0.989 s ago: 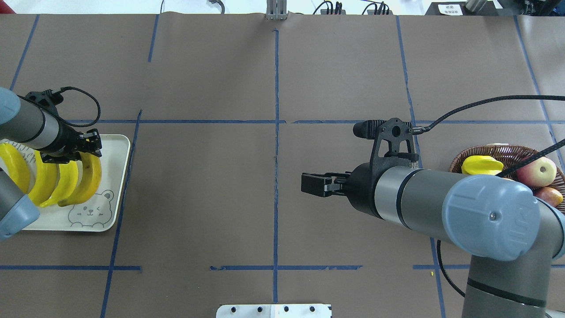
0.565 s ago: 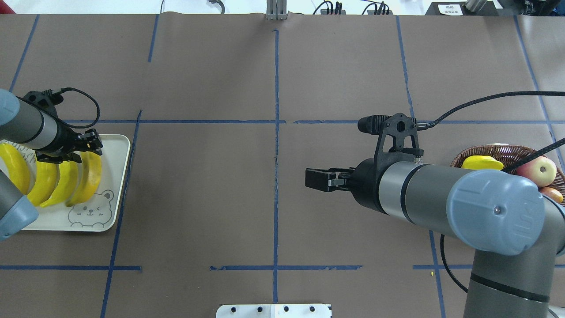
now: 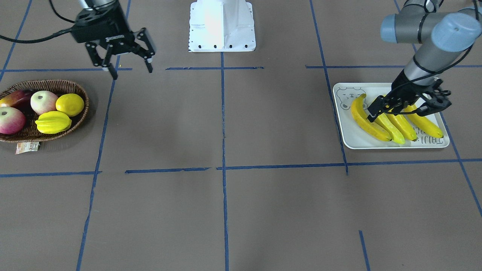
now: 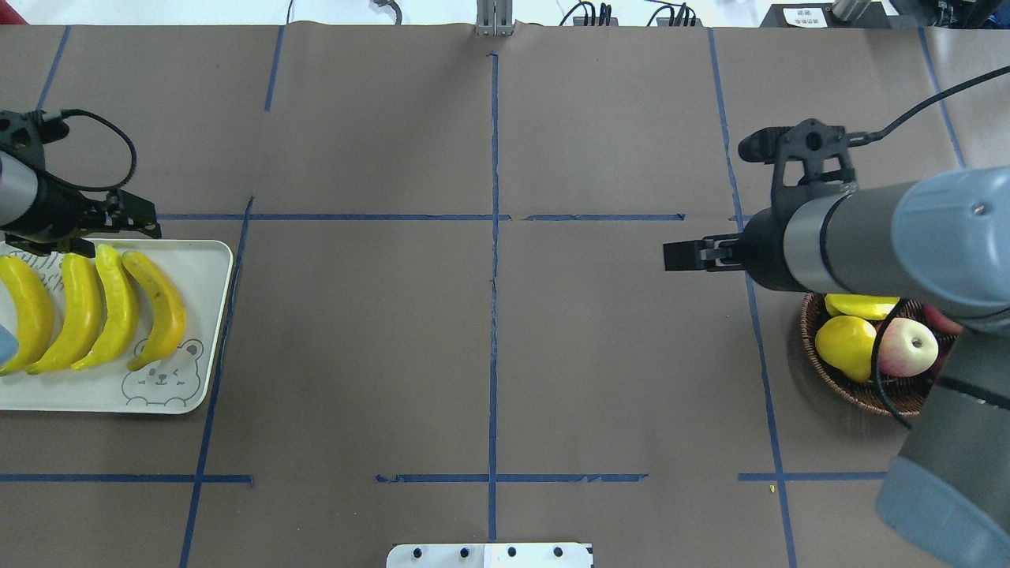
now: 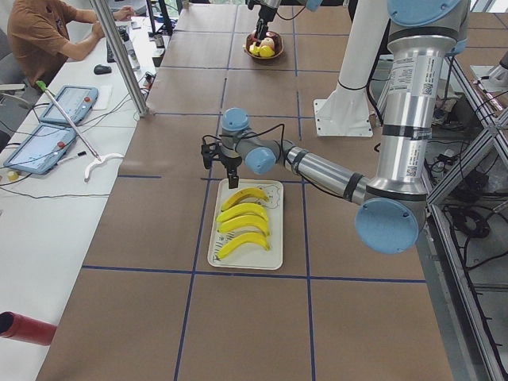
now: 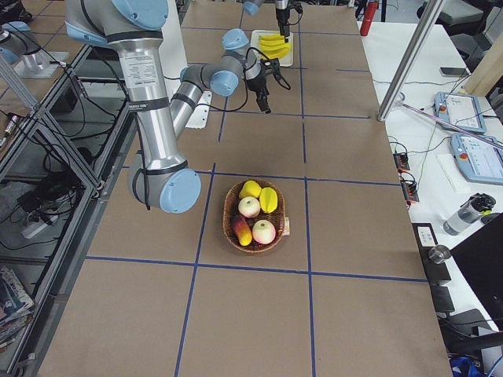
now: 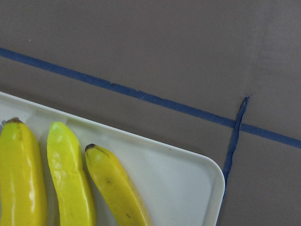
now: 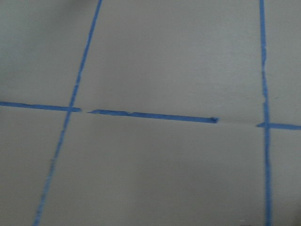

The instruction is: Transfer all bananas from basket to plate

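Observation:
Four yellow bananas (image 4: 158, 308) lie side by side on the pale bear plate (image 4: 197, 379) at the table's left end. They also show in the front view (image 3: 371, 126) and the left wrist view (image 7: 113, 188). My left gripper (image 4: 114, 237) hangs open and empty just above the bananas' far tips, at the plate's far edge; it also shows in the front view (image 3: 404, 111). My right gripper (image 3: 131, 71) is open and empty above bare table, beside the wicker basket (image 3: 81, 113). No banana shows in the basket.
The basket (image 4: 852, 394) holds a starfruit (image 3: 52, 122), a lemon (image 3: 69, 104) and apples (image 3: 43, 101). A paper tag (image 3: 27, 147) lies at its rim. The white robot base (image 3: 222, 26) stands at the table's edge. Blue tape lines cross the brown table.
My left gripper has let go of the fourth banana and drawn back toward the plate's far edge. My right arm has swung right and farther from the table's middle, now partly covering the basket.

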You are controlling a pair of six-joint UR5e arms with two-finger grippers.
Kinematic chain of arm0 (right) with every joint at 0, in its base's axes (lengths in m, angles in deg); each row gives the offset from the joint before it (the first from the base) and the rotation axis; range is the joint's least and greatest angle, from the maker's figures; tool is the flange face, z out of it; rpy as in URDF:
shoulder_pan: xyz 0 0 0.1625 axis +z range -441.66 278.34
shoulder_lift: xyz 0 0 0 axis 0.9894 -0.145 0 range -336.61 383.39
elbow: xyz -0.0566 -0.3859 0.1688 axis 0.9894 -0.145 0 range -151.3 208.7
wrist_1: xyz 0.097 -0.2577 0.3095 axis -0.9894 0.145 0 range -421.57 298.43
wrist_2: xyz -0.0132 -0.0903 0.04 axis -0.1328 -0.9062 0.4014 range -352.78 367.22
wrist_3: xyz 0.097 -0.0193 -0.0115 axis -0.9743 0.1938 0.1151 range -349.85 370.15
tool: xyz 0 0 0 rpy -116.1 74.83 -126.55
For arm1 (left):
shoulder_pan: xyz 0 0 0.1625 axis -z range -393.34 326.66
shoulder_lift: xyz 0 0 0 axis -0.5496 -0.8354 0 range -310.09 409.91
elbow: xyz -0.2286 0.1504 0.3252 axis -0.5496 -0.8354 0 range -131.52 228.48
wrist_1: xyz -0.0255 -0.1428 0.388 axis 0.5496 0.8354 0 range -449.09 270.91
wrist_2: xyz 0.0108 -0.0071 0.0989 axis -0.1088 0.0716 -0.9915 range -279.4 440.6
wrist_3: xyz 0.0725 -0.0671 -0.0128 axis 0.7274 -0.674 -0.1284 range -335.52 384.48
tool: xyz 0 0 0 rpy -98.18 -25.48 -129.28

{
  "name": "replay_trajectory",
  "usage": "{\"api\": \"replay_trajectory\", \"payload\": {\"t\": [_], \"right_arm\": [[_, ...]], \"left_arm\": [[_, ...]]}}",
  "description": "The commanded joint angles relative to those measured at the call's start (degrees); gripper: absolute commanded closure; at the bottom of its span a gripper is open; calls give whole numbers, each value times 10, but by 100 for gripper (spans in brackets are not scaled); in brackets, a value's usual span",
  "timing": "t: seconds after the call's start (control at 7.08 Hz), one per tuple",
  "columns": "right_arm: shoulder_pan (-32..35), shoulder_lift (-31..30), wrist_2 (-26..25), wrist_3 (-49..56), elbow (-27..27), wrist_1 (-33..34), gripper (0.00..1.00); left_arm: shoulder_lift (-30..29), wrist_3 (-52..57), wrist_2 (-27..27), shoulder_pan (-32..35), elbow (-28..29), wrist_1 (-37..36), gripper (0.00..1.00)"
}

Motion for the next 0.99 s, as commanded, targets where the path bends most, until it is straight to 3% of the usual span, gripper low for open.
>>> {"api": "replay_trajectory", "payload": {"t": [0.0,0.14,0.28,0.71,0.85], "right_arm": [[193,-68,179,214,-37,7,0],[280,-72,268,299,-92,6,0],[339,-91,315,396,-130,5,0],[460,-135,338,642,-229,9,0],[471,-155,336,660,-250,9,0]], "left_arm": [[37,165,50,87,-5,-11,1],[67,250,51,109,0,-11,1],[84,333,67,149,7,-14,1],[102,517,104,239,28,-123,1],[104,560,108,249,49,-139,1]]}}
